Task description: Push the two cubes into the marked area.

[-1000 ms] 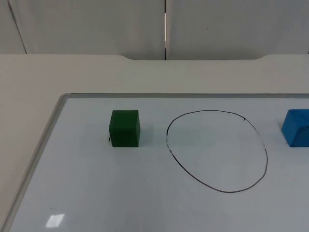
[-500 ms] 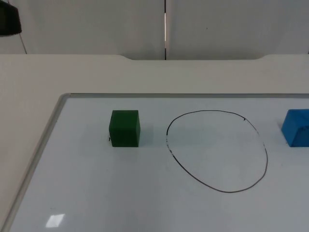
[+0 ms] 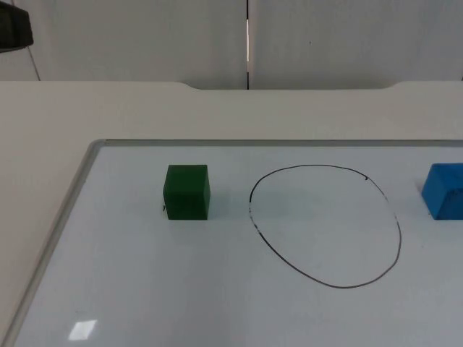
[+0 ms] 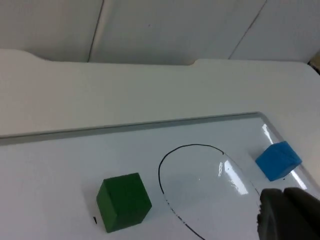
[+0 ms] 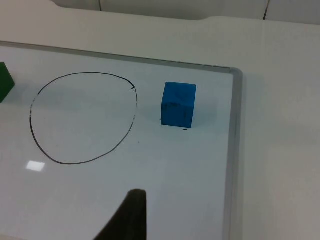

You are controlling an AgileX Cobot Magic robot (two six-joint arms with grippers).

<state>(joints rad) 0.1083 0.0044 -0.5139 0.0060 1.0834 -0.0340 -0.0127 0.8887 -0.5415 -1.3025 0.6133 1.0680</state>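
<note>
Left gripper point(image 4: 287, 215) above whiteboard point(image 3: 145, 289), right gripper point(image 5: 127, 220) likewise; finger state indeterminate. Green cube point(image 3: 187, 191) left of drawn oval point(image 3: 325, 225), blue cube point(image 3: 444, 190) right, near board edge. Both outside, apart from outline.

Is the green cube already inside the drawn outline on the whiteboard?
No. In the top view the green cube sits on the whiteboard outside the drawn outline, with a bare gap between them.

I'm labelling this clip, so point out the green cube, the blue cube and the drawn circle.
green cube point(image 3: 187, 192), top view, front face.
blue cube point(image 5: 178, 104), right wrist view, front face.
drawn circle point(image 3: 399, 235), top view, its right-hand line.
</note>
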